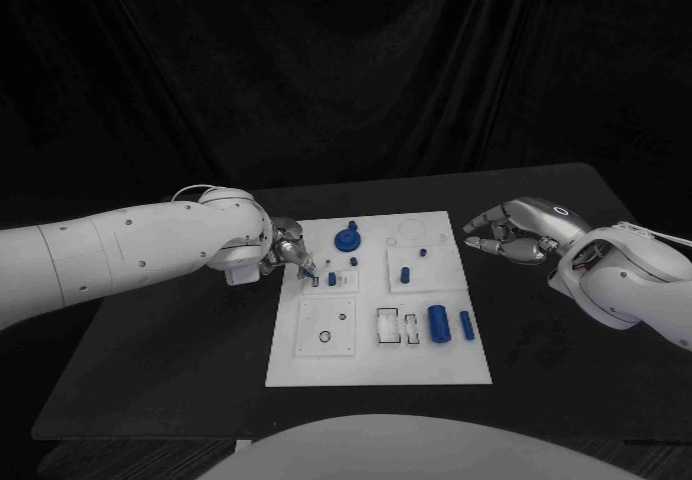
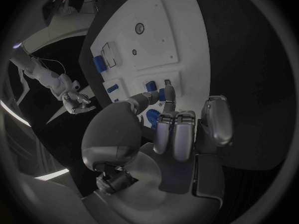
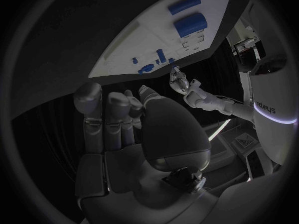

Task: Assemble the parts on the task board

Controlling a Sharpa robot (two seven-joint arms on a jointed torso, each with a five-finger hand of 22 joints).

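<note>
1. The left hand (image 1: 284,250) sits over the task board's (image 1: 433,370) left edge, at about 10 o'clock from the board's centre. Its fingers (image 2: 169,97) are drawn together on a small blue peg (image 2: 161,94), pinched at the tips (the wrist view shows the peg between thumb and fingertip).
2. Just right of that pinch a second short blue peg (image 1: 332,279) stands in the board, and a round blue gear (image 1: 348,240) lies at roughly 1 o'clock from the fingertips.
3. The right hand (image 1: 508,236) hovers off the board's upper right corner, about 2 o'clock from the board's centre, over the black desk (image 1: 173,370). Its fingers (image 3: 115,119) are curled inward, holding nothing that can be seen.
4. Farther out on the board: a slim blue pin (image 1: 405,274) near the middle, and a thick blue cylinder (image 1: 437,324) beside a thinner blue rod (image 1: 467,324) toward 4 o'clock.
5. The right wrist view shows lettering on the robot's body, too blurred to read.
6. The board's recesses and small holes are hard to make out.
</note>
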